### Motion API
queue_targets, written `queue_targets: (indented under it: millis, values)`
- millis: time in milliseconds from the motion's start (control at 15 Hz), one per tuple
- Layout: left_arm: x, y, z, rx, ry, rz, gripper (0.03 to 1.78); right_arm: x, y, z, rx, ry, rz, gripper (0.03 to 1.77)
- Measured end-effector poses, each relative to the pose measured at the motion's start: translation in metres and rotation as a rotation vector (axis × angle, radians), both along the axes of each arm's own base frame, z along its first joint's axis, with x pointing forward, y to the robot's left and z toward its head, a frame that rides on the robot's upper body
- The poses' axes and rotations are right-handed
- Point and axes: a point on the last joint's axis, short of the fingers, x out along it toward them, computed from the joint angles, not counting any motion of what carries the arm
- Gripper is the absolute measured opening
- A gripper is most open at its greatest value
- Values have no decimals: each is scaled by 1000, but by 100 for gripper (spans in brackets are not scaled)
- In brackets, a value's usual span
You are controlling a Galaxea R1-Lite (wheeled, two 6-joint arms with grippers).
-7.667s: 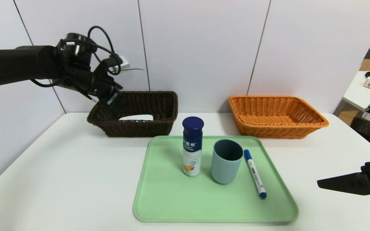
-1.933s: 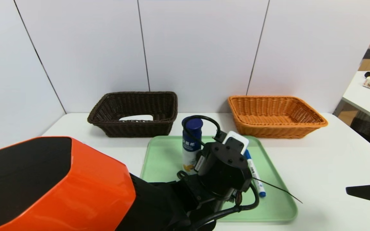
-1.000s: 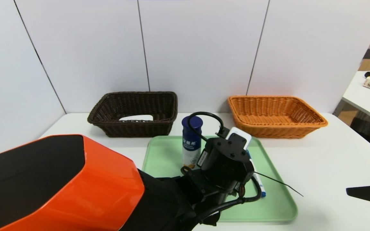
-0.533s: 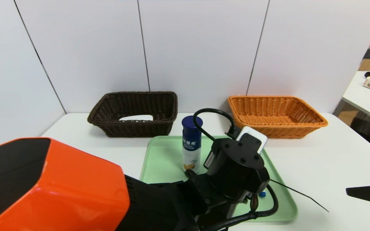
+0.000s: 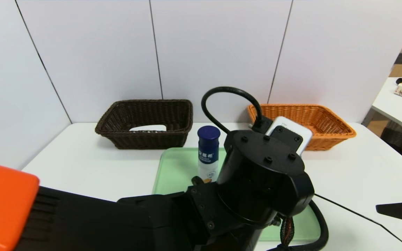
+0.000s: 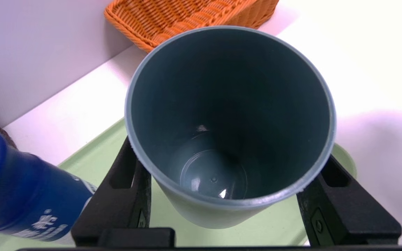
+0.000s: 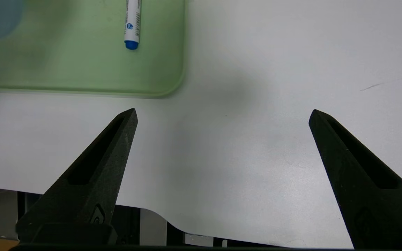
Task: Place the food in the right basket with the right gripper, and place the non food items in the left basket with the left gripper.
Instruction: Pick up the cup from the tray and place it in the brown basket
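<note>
My left gripper [image 6: 229, 157] is shut on the grey-blue cup [image 6: 229, 115], one black finger on each side of its wall, over the green tray [image 6: 92, 164]. In the head view my left wrist [image 5: 263, 174] hides the cup and the marker. The drink bottle [image 5: 208, 153] stands upright on the tray beside that wrist; its blue cap [image 6: 19, 198] shows close to the cup. The marker [image 7: 133, 24] lies on the tray. A white case [image 5: 148, 128] lies in the dark brown basket [image 5: 145, 139]. The orange basket [image 5: 326, 122] holds nothing. My right gripper [image 7: 222, 115] hangs open over the table's front right edge.
The green tray [image 5: 173, 170] sits mid-table in front of both baskets, which stand against the back wall. A thin black cable tie sticks out from my left wrist toward the right finger [image 5: 400, 211]. A side table with a box stands at far right.
My left arm has risen and come toward the camera with the cup in its grip, now covering more of the tray and the marker. The right gripper has not moved.
</note>
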Motion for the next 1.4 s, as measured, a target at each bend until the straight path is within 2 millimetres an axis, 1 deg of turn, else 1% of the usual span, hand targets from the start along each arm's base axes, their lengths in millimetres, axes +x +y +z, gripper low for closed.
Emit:
queue_targets:
  millis: [400,533,600,733,933,1067,1200,1267,1400]
  values:
    - [-9,24,51,-61,-25,2,112,0,0,-1,2,3,4,170]
    - [-4,35,68,-75,-33,27,112,-1,0,-1,2,4,3,170]
    - [2,41,77,-87,-40,51,112,-2,0,-1,2,1,4,170]
    - [20,55,93,-102,-53,117,112,-3,0,-1,1,-4,6,170]
    - [61,85,108,-100,-63,262,112,-4,0,0,-1,-12,9,170]
    - [90,111,113,-91,-60,350,112,-5,-1,1,-3,-20,13,170]
    - [117,137,112,-79,-48,407,112,-7,-1,2,-2,-27,12,170]
    - [131,148,108,-67,-40,440,112,-8,-1,2,-2,-27,12,170]
    - [160,168,92,-21,-17,509,112,-9,-1,2,-2,-28,12,170]
